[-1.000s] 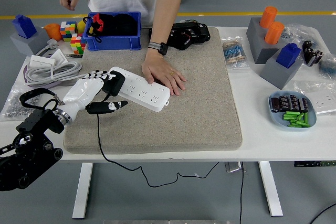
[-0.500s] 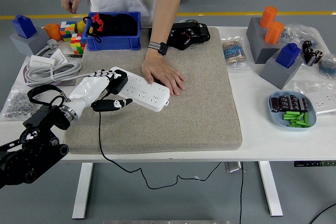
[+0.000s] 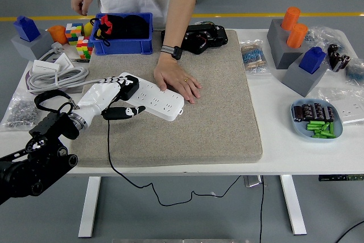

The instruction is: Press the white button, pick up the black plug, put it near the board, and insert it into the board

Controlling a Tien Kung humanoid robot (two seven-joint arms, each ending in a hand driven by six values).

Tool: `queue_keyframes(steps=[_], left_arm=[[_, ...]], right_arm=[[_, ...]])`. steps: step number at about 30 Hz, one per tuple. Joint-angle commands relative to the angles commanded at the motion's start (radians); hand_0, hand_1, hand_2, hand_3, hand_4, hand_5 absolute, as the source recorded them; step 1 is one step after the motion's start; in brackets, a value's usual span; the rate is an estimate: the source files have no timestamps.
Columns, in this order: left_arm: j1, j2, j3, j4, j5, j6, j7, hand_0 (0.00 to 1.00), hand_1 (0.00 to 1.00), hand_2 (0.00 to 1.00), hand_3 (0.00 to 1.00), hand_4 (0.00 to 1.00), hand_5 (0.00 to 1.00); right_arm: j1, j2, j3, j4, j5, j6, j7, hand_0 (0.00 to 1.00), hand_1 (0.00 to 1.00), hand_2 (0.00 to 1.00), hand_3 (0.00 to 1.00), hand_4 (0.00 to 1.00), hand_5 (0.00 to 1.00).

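- Head view: the robot's left hand reaches in from the lower left over the grey mat on the white bench, its fingers curled round the black plug, thumb stretched out below along the near side of the board.
- The plug sits at the left end of the white power board, touching it or just above its face; whether the pins are in a socket cannot be told from here.
- The plug's black cable drops over the near edge of the bench and loops beneath it.
- A person at the far side lays one hand flat on the mat, fingertips against the board's far edge, apparently steadying it.
- The right hand is out of frame.
- Handling, as a judgement: the plug looks small, light and rigid, with smooth plastic sides that could slip under a loose pinch; the best hold is across its body, clear of the pins, with the trailing cable left free so its drag does not twist the plug.
- The board looks light enough to slide on the mat under a push, so pressure should go straight down.
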Motion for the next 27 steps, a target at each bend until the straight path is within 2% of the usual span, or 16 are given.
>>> queue_keyframes(steps=[6,8,13,19,27], left_arm=[[0.012,0.007,-0.042,-0.039,-0.012,0.034,-0.033,0.926,0.928,0.853,0.825,0.865,0.759],[0.017,0.01,-0.064,-0.063,-0.016,0.052,-0.05,0.928,0.946,0.882,0.852,0.864,0.76],[0.033,0.011,-0.128,-0.123,-0.024,0.086,-0.082,0.928,0.946,0.882,0.852,0.864,0.76],[0.056,0.005,-0.215,-0.165,-0.019,0.089,-0.081,0.931,0.946,0.89,0.86,0.864,0.759],[0.114,-0.003,-0.363,-0.164,-0.003,0.077,-0.07,0.929,0.94,0.88,0.847,0.862,0.755]], right_arm=[[-0.001,0.001,0.002,0.0,-0.002,0.0,0.0,0.711,0.674,0.667,0.615,0.662,0.372],[0.0,0.002,0.004,-0.001,-0.002,0.0,0.0,0.711,0.674,0.666,0.615,0.662,0.371],[0.0,0.003,0.007,0.0,-0.003,0.0,0.0,0.711,0.674,0.666,0.615,0.662,0.371],[0.001,0.003,0.007,-0.001,-0.003,0.0,0.0,0.711,0.674,0.667,0.615,0.662,0.371],[0.007,-0.002,0.012,0.0,-0.003,-0.001,0.001,0.711,0.674,0.666,0.615,0.662,0.371]])
